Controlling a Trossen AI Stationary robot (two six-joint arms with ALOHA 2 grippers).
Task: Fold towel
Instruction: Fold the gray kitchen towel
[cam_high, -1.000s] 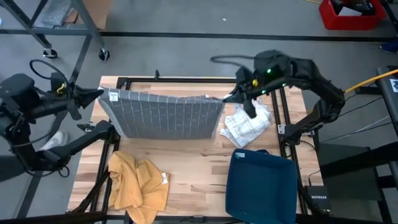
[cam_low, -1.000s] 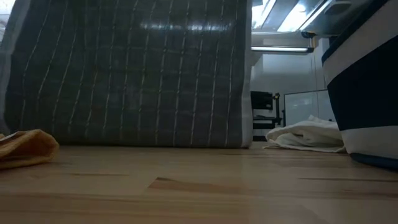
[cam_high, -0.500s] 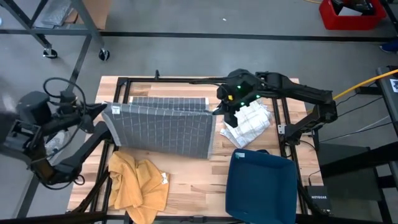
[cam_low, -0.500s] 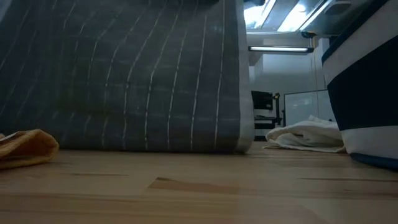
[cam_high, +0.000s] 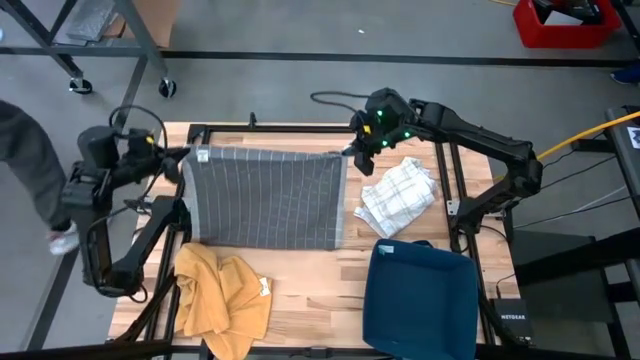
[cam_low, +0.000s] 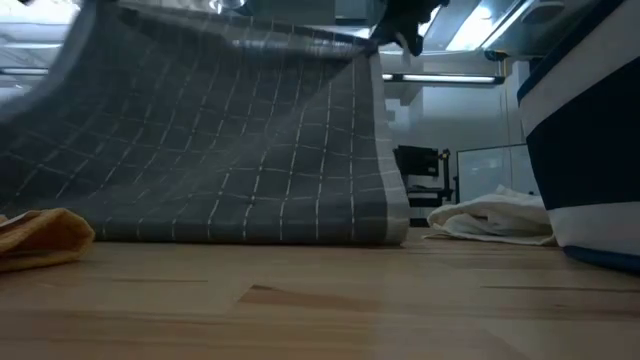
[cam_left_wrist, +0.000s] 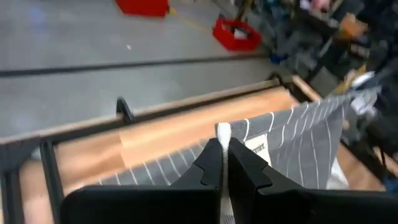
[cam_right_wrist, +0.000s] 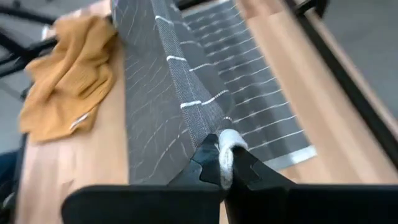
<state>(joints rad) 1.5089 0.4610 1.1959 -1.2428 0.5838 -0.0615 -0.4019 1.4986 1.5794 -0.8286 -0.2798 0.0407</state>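
A grey towel with thin white grid lines is stretched between my two grippers. My left gripper is shut on its left top corner and my right gripper on its right top corner. From this raised edge the towel slopes down toward the near side, where its bend rests on the table. In the right wrist view a further stretch of the towel lies flat on the wood beneath the raised edge. My left gripper pinches the towel's left corner at its white hem between both fingers. It comes from the table's left, slanting slightly down. The corner is lifted clear and the edge runs off toward the other gripper. My right gripper pinches the towel's right corner, a bunched white hem, between both fingers. It comes from the table's right, slanting down. The corner is held above the table and the edge leading away from it is drawn fairly straight.
A crumpled yellow cloth lies at the near left and a white checked cloth to the right of the towel. A dark blue bin stands at the near right. A person stands beyond the table's left edge.
Both grippers have come down and carried the towel's held edge toward the table's far edge, staying shut. The towel, which hung nearly upright, now slopes back over itself; its bottom has stayed on the table.
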